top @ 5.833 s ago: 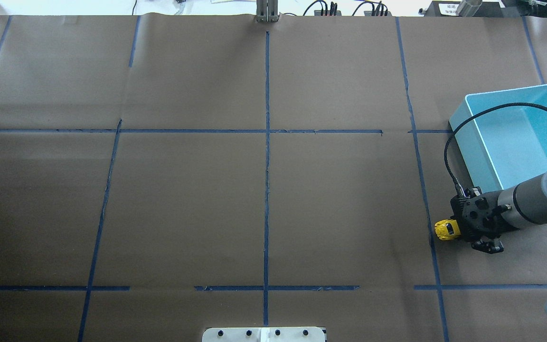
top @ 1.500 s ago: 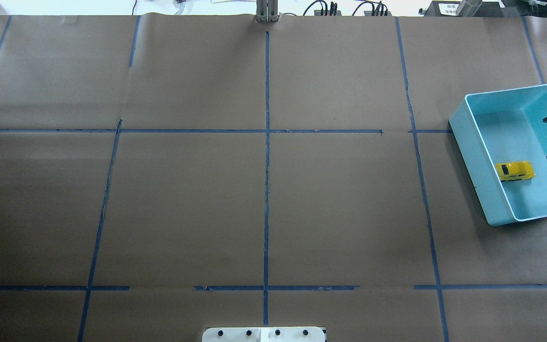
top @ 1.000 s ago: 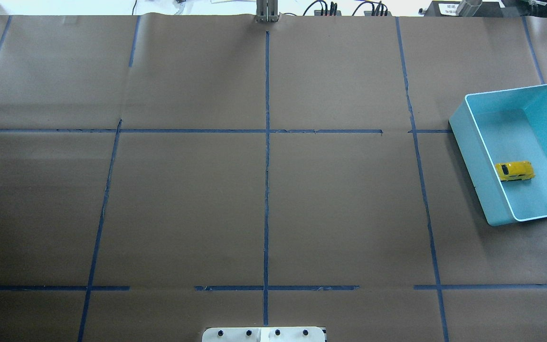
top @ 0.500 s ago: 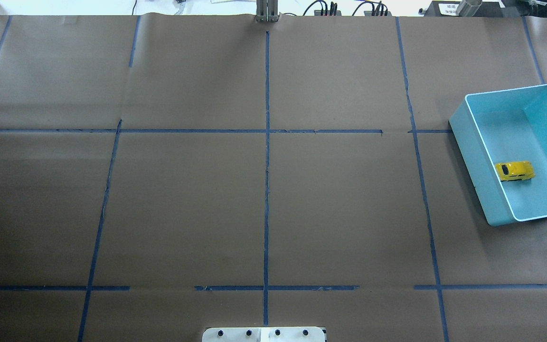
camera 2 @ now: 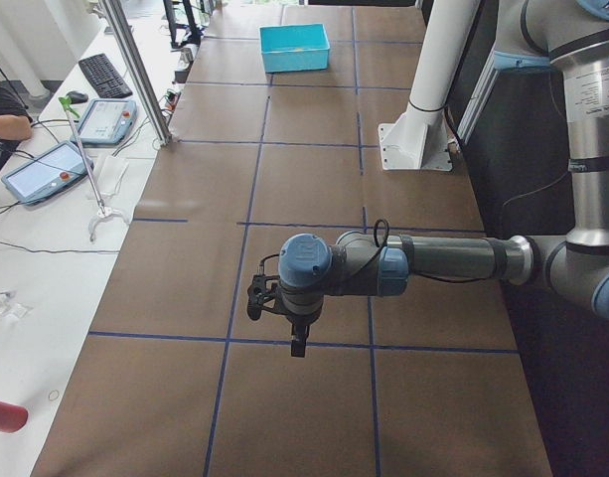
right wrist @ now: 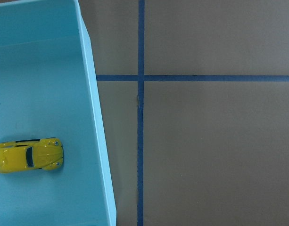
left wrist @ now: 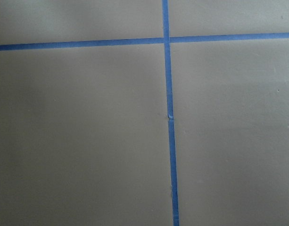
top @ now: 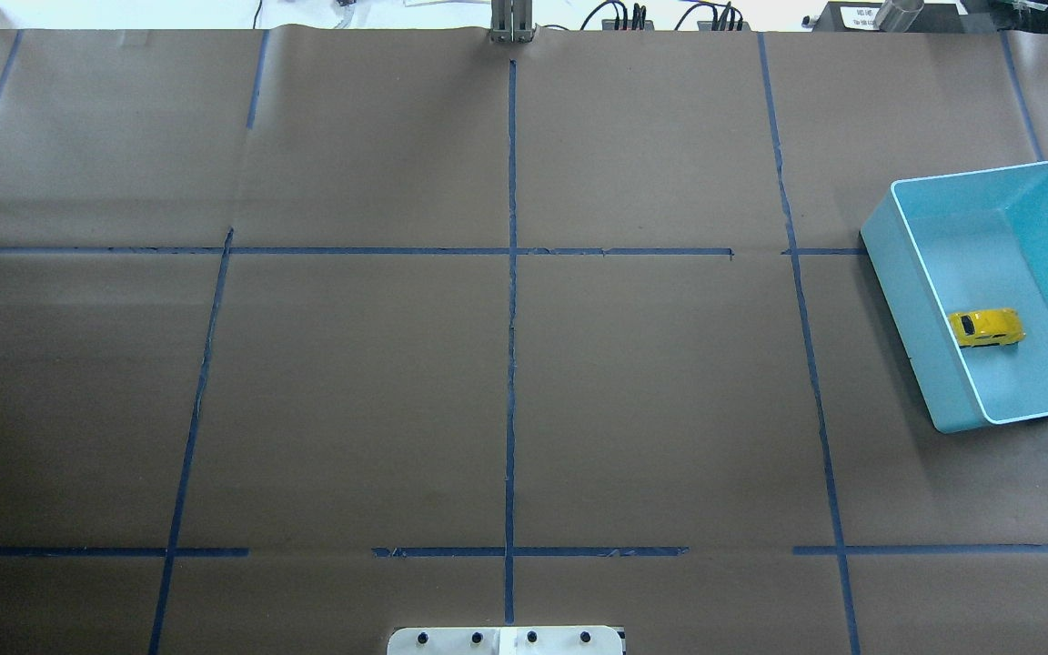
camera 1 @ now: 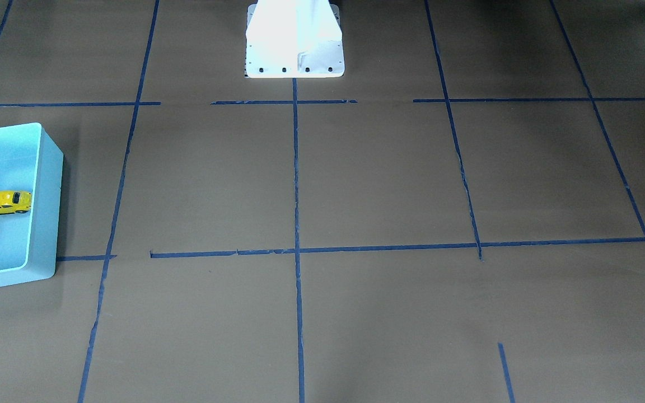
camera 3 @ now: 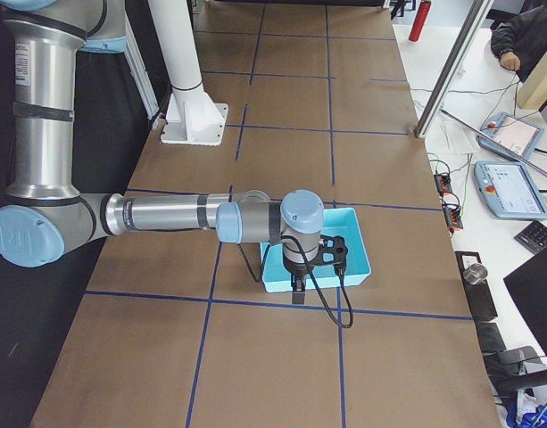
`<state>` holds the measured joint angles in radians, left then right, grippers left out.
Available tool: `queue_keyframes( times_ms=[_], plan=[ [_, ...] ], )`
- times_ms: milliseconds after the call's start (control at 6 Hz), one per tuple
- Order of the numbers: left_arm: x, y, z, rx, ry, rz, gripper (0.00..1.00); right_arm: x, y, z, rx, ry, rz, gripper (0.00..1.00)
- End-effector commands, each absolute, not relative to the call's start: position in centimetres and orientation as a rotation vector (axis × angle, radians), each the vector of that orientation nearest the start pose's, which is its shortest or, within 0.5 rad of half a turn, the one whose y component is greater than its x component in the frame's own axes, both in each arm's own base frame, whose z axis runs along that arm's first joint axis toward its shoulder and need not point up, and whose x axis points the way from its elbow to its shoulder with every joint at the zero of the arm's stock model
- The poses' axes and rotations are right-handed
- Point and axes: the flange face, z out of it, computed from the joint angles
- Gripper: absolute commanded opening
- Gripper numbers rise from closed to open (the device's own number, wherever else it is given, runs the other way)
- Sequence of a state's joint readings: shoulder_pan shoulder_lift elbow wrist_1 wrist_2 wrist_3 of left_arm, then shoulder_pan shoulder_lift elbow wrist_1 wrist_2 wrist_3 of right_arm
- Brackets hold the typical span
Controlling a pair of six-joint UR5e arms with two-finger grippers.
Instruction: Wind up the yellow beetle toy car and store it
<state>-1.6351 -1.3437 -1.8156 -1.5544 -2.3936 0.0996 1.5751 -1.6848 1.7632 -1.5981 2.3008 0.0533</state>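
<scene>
Counting gave one yellow beetle toy car (top: pixel 986 327) and one turquoise bin (top: pixel 920 318). The bin stood at 3 o'clock on the tabletop (top: pixel 351 391) in the overhead view. The car sat on its wheels on the bin floor, lengthwise along the 9-to-3 line, near the bin's 9 o'clock wall. Nothing was touching the car.

Two arms were in view, in the side views only. The right gripper (camera 3: pixel 316 267) hung pointing down over the bin's edge, clear of the car. I could not tell whether it was spread or closed. The left gripper (camera 2: pixel 284 323) hung pointing down over bare brown paper, well apart from the bin. I could not tell its state either.

Blue tape lines gridded the paper, and the left wrist view showed one crossing. One white base plate (top: pixel 506 639) sat at 6 o'clock in the overhead view.
</scene>
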Motion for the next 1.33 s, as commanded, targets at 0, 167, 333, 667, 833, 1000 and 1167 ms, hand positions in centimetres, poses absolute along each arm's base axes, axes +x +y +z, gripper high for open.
queue_keyframes(
  times_ms=[0,167,333,667,833,1000,1167],
  plan=[
    [-8.6,-39.4,63.4,0.079,0.82,0.038,1.0,8.1,-43.8,62.8,0.019,-0.731,0.087,1.0],
    [-8.6,-39.5,63.3,0.082,0.818,0.04,1.0,8.7,-43.0,63.3,0.009,-0.732,0.107,1.0],
    [-8.6,-39.5,63.1,0.087,0.819,0.044,1.0,8.9,-42.5,63.4,0.009,-0.737,0.114,1.0],
    [-8.6,-39.4,63.3,0.094,0.817,0.051,1.0,8.9,-42.5,63.4,0.008,-0.741,0.114,1.0],
    [-8.7,-39.5,63.0,0.106,0.816,0.058,1.0,8.9,-42.4,63.4,0.006,-0.743,0.115,1.0],
    [-8.8,-39.4,63.0,0.128,0.817,0.063,1.0,8.9,-42.5,63.3,0.011,-0.743,0.113,1.0],
    [-8.7,-39.3,63.1,0.128,0.817,0.062,1.0,8.9,-42.5,63.3,0.011,-0.741,0.113,1.0]
  ],
)
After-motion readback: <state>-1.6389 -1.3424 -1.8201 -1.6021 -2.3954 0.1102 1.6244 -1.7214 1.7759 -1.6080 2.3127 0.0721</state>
